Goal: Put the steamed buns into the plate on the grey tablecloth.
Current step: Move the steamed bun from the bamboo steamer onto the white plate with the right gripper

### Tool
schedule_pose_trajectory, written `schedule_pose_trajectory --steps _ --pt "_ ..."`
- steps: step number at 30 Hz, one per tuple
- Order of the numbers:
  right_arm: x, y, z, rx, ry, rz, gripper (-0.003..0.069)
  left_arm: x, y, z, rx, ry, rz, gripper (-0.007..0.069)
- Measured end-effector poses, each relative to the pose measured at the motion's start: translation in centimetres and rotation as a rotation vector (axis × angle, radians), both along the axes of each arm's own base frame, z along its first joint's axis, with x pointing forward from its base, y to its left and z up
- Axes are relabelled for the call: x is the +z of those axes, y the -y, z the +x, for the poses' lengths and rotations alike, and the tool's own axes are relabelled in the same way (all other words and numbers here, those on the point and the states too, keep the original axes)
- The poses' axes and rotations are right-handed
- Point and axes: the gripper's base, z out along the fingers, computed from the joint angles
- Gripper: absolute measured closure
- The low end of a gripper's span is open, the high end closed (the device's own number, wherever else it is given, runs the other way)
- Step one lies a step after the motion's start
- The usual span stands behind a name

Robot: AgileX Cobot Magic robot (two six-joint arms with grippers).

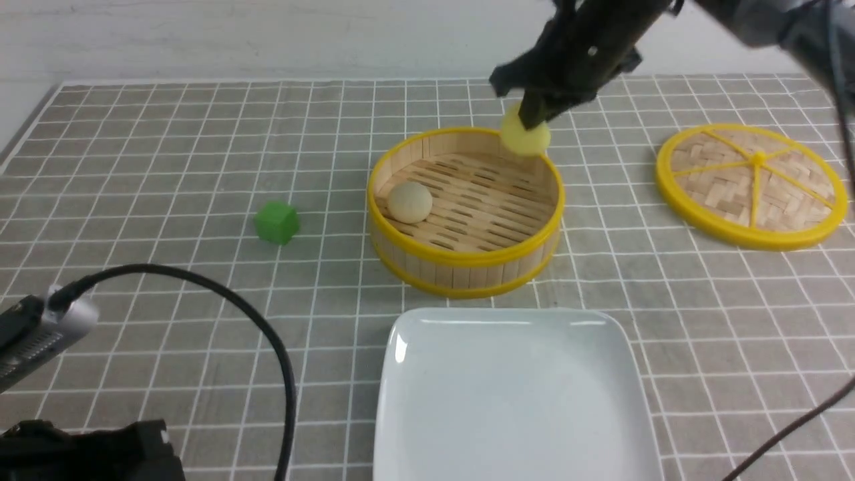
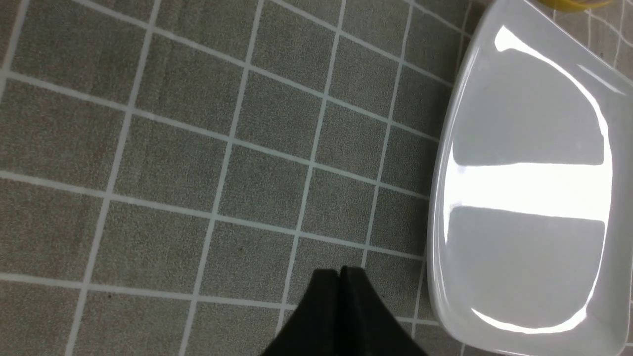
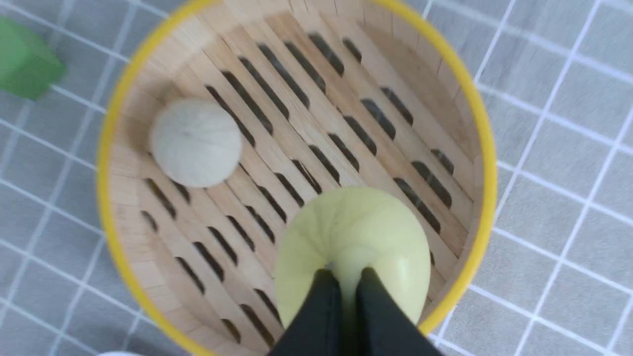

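Grey tablecloth [image 1: 167,167] lying flat. We are watching right gripper [image 3: 346,274] pinching yellow bun [image 1: 536,139] over steamer's [image 1: 467,252] far rim; beige bun [image 1: 409,202] lying inside; plate [image 1: 507,401] sitting at near edge; left gripper [image 2: 340,271] closed, empty.

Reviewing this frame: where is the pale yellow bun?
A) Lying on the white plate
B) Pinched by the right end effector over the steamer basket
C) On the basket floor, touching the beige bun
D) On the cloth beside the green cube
B: the right end effector pinches the pale yellow bun over the steamer basket, where only the beige bun lies.
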Motion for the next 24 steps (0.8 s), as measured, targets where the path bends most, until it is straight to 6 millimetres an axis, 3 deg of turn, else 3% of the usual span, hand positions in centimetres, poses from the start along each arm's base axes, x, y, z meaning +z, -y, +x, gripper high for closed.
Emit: schedule_pose_trajectory --steps 4,7,11,12,15,19,24 --pt "3.8 1.5 -4.1 0.004 0.015 0.021 0.0647 0.0 0.0 0.0 -0.002 -0.003 0.002 0.0613" --pt "3.4 2.8 -7.9 0.010 -0.075 0.011 0.0645 0.0 0.0 0.0 -0.002 -0.002 0.004 0.0608" --pt "0.6 4.0 -11.8 0.015 -0.227 0.000 0.0645 0.0 -0.1 0.1 0.005 0.010 0.006 0.0605" --pt "-1.8 4.5 -13.8 0.014 -0.327 -0.003 0.0645 0.1 -0.1 0.1 0.009 0.017 0.007 0.0602" --pt "-5.8 4.8 -15.6 0.004 -0.429 0.014 0.0643 0.1 -0.1 0.2 0.010 0.020 0.007 0.0599" --pt "-10.1 4.8 -16.9 0.028 -0.479 0.039 0.0634 0.2 -0.1 0.2 -0.009 0.027 0.022 0.0591" --pt "-11.7 3.6 -17.8 0.101 -0.444 0.038 0.0594 1.6 0.0 1.6 -0.048 0.017 0.033 0.0586"
